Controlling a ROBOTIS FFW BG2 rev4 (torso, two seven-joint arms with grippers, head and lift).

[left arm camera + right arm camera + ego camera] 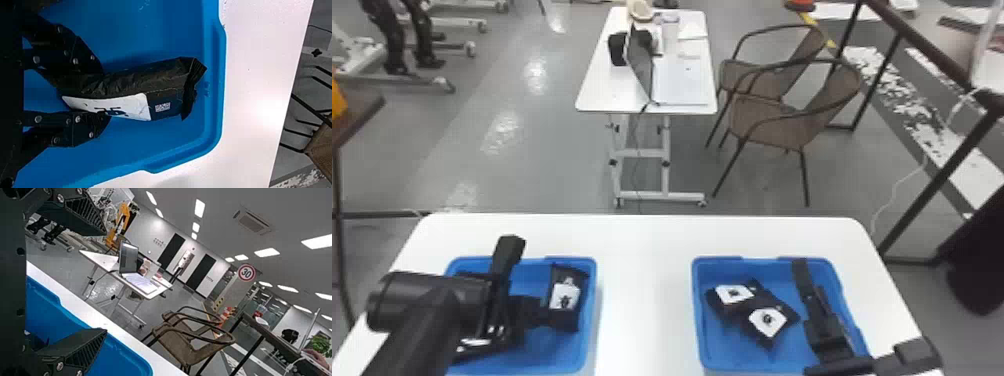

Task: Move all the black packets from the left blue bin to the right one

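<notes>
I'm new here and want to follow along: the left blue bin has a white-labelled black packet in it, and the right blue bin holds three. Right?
Not quite: the head view shows two black packets in the right blue bin, not three. The left blue bin does have a white-labelled black packet in it.

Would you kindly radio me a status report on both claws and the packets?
Left claw closed on black packet, left bin. Two packets in right bin. Right claw open above it, possibly crowding the drop.
</notes>
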